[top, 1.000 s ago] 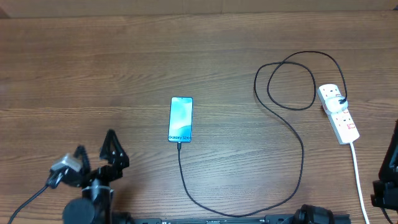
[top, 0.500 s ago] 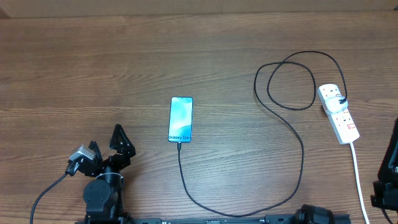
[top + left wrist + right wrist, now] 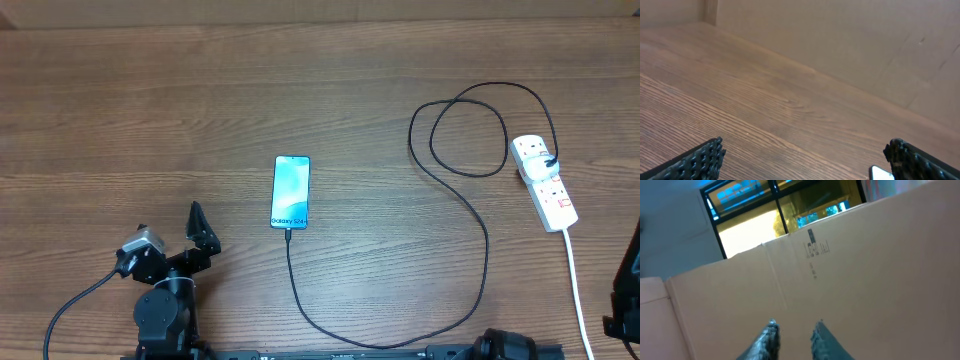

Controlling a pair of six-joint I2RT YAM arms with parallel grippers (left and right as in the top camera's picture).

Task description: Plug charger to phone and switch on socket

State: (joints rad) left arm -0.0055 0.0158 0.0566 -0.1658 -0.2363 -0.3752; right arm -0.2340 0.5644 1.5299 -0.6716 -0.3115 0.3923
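Gripper of the left arm [image 3: 200, 230], near the front edge of the counter [image 3: 120, 100] and beside the phone's lower left, with its fingers spread wide and nothing between them; the left wrist view shows only bare wood in the gap, with a pale corner of the handset at the lower right. Phone [image 3: 290, 192]: flat, screen up, mid-counter. Charger [image 3: 487, 240]: its small tip meets the phone's near end and appears seated, so the plugging step is judged done; from there the cable runs toward the front edge, sweeps right and loops once before its plug sits in the socket [image 3: 545, 185], a white strip lying at the far right. The slack loop suggests the cable is under no tension, so neither end is being tugged. Right gripper [image 3: 795, 330]: raised, aimed at a cardboard wall, its fingers only narrowly parted and empty. The right arm is moving at the counter's right edge, nearest the strip, and is thus the likelier one to press the red switch, whose state cannot be read.
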